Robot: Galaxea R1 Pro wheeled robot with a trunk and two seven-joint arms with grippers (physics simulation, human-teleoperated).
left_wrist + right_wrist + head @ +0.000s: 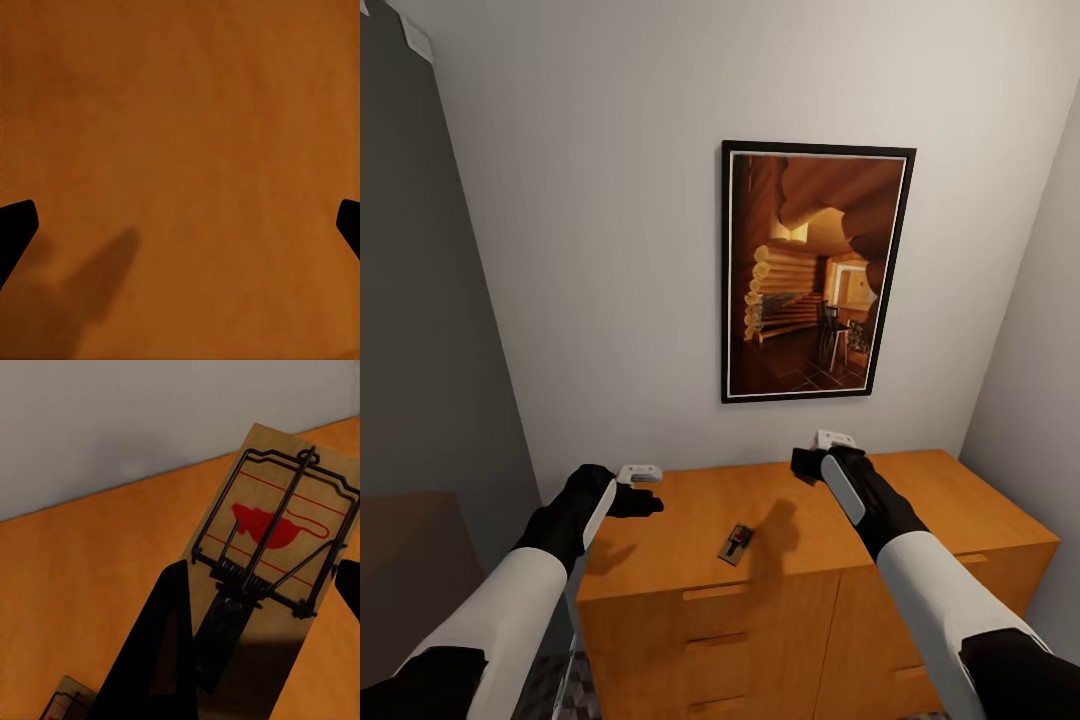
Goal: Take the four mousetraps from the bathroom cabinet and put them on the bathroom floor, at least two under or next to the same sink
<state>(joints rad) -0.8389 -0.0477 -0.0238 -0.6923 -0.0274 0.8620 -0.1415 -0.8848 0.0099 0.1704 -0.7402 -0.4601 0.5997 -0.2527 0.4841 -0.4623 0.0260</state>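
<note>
The orange-brown cabinet (660, 565) stands against the white wall. One mousetrap (736, 545) lies flat near the middle of its top. My right gripper (807, 466) hovers above the top's back right part, shut on a second mousetrap (277, 532) held between its dark fingers (169, 645). In the right wrist view, the trap lying on the wood shows as a corner (66, 703) below the held one. My left gripper (648, 503) hangs open over the left part of the top, with only bare wood (180, 112) between its fingertips (15, 225).
A framed picture of a log cabin (815, 270) hangs on the wall above the cabinet. A grey wall (420, 350) closes in on the left and a white wall (1040, 380) on the right. A patch of patterned floor (550, 690) shows beside the cabinet's front left corner.
</note>
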